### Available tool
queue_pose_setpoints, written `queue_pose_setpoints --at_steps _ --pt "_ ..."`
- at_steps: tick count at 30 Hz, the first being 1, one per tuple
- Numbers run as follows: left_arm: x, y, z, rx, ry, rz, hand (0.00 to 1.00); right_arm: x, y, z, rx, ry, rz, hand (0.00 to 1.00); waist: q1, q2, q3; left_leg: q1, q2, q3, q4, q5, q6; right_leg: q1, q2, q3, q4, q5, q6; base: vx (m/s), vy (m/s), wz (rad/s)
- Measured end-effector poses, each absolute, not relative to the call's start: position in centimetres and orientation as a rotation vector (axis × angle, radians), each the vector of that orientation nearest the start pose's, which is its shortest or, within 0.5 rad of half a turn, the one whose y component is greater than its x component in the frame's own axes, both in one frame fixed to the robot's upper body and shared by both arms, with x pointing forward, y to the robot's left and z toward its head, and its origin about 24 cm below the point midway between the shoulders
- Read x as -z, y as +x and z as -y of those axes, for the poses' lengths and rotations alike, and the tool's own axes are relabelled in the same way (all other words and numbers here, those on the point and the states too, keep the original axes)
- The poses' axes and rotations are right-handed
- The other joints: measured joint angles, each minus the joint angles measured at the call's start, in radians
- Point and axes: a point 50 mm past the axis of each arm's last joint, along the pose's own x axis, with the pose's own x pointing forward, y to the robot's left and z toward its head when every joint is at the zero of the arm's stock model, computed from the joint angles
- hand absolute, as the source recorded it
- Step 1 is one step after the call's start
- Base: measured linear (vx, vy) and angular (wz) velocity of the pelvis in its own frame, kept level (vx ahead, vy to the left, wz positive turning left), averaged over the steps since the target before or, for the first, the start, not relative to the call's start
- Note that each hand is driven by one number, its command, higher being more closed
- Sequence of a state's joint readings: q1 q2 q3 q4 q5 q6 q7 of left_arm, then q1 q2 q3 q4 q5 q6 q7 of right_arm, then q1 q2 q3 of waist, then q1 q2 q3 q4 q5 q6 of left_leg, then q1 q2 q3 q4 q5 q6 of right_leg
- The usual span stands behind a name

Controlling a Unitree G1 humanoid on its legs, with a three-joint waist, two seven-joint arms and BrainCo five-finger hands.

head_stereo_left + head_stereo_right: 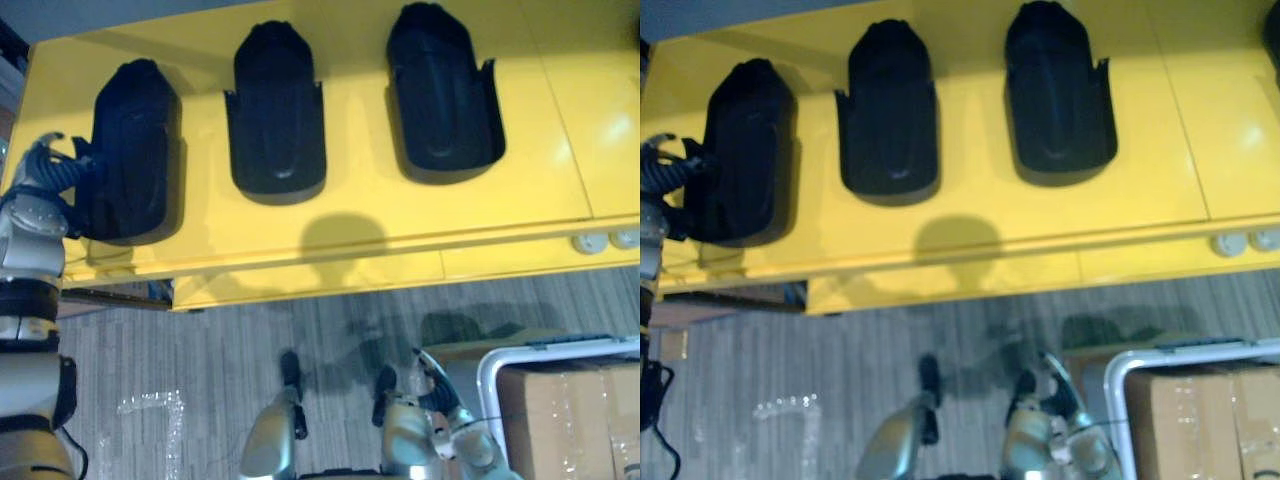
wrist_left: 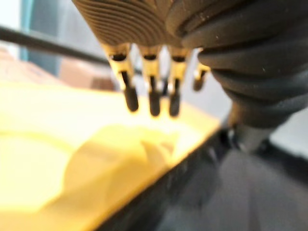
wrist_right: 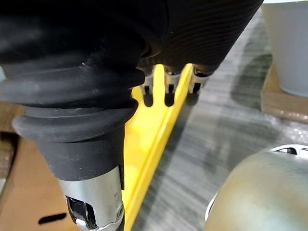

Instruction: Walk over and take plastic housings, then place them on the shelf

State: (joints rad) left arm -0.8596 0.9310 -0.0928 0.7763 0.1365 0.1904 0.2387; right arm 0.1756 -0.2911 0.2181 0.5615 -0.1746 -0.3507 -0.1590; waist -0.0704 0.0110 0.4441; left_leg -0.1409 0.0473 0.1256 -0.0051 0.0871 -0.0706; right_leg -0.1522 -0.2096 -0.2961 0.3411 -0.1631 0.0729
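Just over the yellow shelf's (image 1: 400, 220) left end, the robot's left hand (image 2: 155, 101) hovers with fingers straight and apart, holding nothing, close beside the left housing (image 1: 130, 150). The middle housing (image 1: 278, 110) and right housing (image 1: 440, 90) lie further along the shelf. Below the shelf's front edge, the right hand (image 3: 202, 38) hangs near a cardboard box (image 1: 560, 410); it is open.

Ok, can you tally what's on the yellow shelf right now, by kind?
Black plastic housings: 3
Small white round discs, at the front edge: 2
Total: 5
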Motion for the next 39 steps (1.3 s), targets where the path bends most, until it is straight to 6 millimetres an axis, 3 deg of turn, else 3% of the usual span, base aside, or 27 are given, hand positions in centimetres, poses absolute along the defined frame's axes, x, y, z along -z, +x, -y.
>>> queue_pose_setpoints --at_steps 6,12,14,18,21,23,26,28,29,30,32,33,35,39 --pt "-26.6 33.3 -36.7 -0.890 0.888 0.222 0.00 6.5 16.7 17.5 -0.185 -0.496 -0.171 0.00 0.004 -0.007 0.002 0.003 -0.002 -0.009 0.002 0.000 0.000 0.012 0.000 -0.004 -0.004 0.002 0.002 0.01 0.001 0.04" --pt "-28.4 33.3 -34.7 -0.874 0.912 0.456 0.00 2.3 19.1 12.0 -0.342 -0.441 0.153 0.00 0.032 -0.011 -0.004 0.021 -0.003 -0.034 0.008 0.000 0.001 0.060 0.001 -0.035 -0.018 0.002 0.003 0.01 0.000 0.11" --pt "-29.2 33.0 -33.3 -0.836 0.902 0.594 0.00 0.8 19.4 10.5 -0.380 -0.412 0.235 0.00 0.063 -0.018 -0.033 0.038 -0.002 -0.039 -0.003 0.000 0.001 0.086 0.003 -0.050 -0.036 0.001 0.004 0.02 -0.001 0.15" --pt "-27.2 31.9 -31.7 -0.724 0.915 0.693 0.00 0.7 19.3 9.9 -0.405 -0.370 0.213 0.00 0.086 -0.024 -0.136 0.060 -0.009 -0.057 -0.029 0.001 0.003 0.133 0.004 -0.079 -0.086 0.006 0.012 0.08 0.001 0.17" --pt "-25.2 29.8 -31.0 -0.680 0.810 0.762 0.00 2.3 18.6 10.3 -0.418 -0.334 0.047 0.00 0.098 -0.029 -0.220 0.098 -0.014 -0.064 -0.058 0.001 0.003 0.191 0.008 -0.104 -0.138 0.010 0.018 0.11 -0.007 0.17" --pt "-24.4 28.4 -31.0 -0.691 0.732 0.779 0.00 3.8 17.8 11.0 -0.419 -0.340 -0.083 0.00 0.111 -0.030 -0.256 0.109 -0.014 -0.064 -0.065 0.001 0.002 0.214 0.013 -0.112 -0.162 0.014 0.025 0.07 -0.028 0.08" --pt "-22.5 25.8 -31.4 -0.733 0.652 0.788 0.00 8.3 15.4 13.9 -0.284 -0.268 -0.439 0.00 0.118 -0.026 -0.296 0.135 -0.014 -0.062 -0.072 0.000 0.002 0.250 0.019 -0.118 -0.191 0.019 0.031 0.02 -0.033 0.02" --pt "-20.9 23.9 -31.5 -0.783 0.593 0.780 0.00 11.9 11.8 17.4 -0.075 -0.197 -0.740 0.00 0.115 -0.020 -0.330 0.144 -0.012 -0.058 -0.073 -0.004 -0.004 0.262 0.019 -0.117 -0.203 0.020 0.034 -0.02 -0.020 -0.05" --pt "-19.9 22.8 -31.8 -0.834 0.544 0.771 0.00 13.4 9.1 19.3 0.057 -0.149 -0.887 0.00 0.112 -0.014 -0.352 0.146 -0.011 -0.056 -0.073 -0.004 -0.004 0.265 0.020 -0.116 -0.209 0.022 0.037 -0.01 -0.015 -0.06" --pt "-19.4 22.2 -32.0 -0.862 0.517 0.764 0.00 13.8 7.8 20.3 0.134 -0.125 -0.935 0.00 0.111 -0.010 -0.355 0.155 -0.010 -0.054 -0.073 -0.005 -0.005 0.275 0.021 -0.115 -0.213 0.025 0.038 -0.02 -0.020 -0.14" --pt "-16.8 19.4 -32.4 -1.001 0.424 0.726 0.00 14.5 2.9 23.4 0.440 -0.082 -1.073 0.00 0.107 0.002 -0.378 0.177 -0.002 -0.031 -0.075 -0.017 -0.009 0.297 0.028 -0.102 -0.228 0.027 0.040 -0.07 -0.027 -0.24" --pt "-16.1 18.7 -32.3 -1.038 0.401 0.715 0.00 14.5 1.9 24.0 0.516 -0.072 -1.090 0.00 0.106 0.005 -0.391 0.176 -0.001 -0.028 -0.077 -0.020 -0.009 0.296 0.030 -0.100 -0.233 0.028 0.040 -0.10 -0.028 -0.21" --pt "-13.7 15.5 -31.8 -1.177 0.358 0.665 0.00 14.1 -0.8 25.5 0.838 -0.001 -1.105 0.00 0.097 0.011 -0.405 0.182 0.007 -0.014 -0.080 -0.021 -0.010 0.294 0.041 -0.088 -0.250 0.024 0.031 -0.08 -0.027 -0.19" --pt "-9.8 11.2 -31.4 -1.389 0.342 0.500 0.00 11.0 -0.4 27.9 1.282 0.045 -0.860 0.00 0.078 0.018 -0.411 0.189 0.017 -0.004 -0.080 -0.019 -0.011 0.296 0.054 -0.079 -0.272 0.043 0.028 -0.04 -0.027 -0.12"
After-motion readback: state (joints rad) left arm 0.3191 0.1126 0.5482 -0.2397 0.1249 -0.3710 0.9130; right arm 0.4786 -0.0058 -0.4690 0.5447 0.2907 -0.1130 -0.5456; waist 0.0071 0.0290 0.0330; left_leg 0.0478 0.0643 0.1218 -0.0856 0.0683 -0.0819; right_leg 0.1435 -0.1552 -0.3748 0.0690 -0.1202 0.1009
